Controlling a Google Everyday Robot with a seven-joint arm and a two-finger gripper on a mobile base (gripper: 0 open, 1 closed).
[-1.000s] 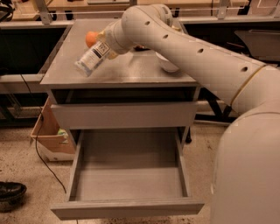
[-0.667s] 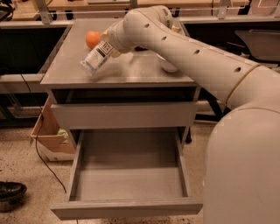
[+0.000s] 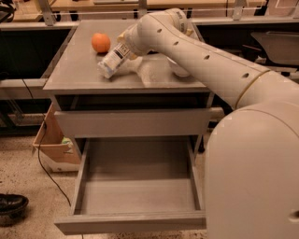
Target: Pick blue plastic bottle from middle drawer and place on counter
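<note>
The blue plastic bottle [image 3: 113, 60] is clear with a white label and a dark band. It hangs tilted over the counter [image 3: 74, 74], cap end up, its low end at or just above the surface. My gripper [image 3: 127, 45] is opening around its upper end, right of an orange [image 3: 100, 42]. The gripper is mostly hidden behind my wrist. The middle drawer [image 3: 133, 223] stands pulled out below, and nothing lies on its grey floor.
A white bowl [image 3: 178, 69] sits on the counter's right side, partly behind my arm. A closed drawer front [image 3: 133, 122] is above the open one. A cardboard box [image 3: 52, 148], a cable and a black shoe [image 3: 11, 205] are on the floor at left. A wooden workbench [image 3: 93, 5] stands behind.
My gripper has carried the bottle a little to the right and lower toward the counter, away from the orange. The drawer has not moved.
</note>
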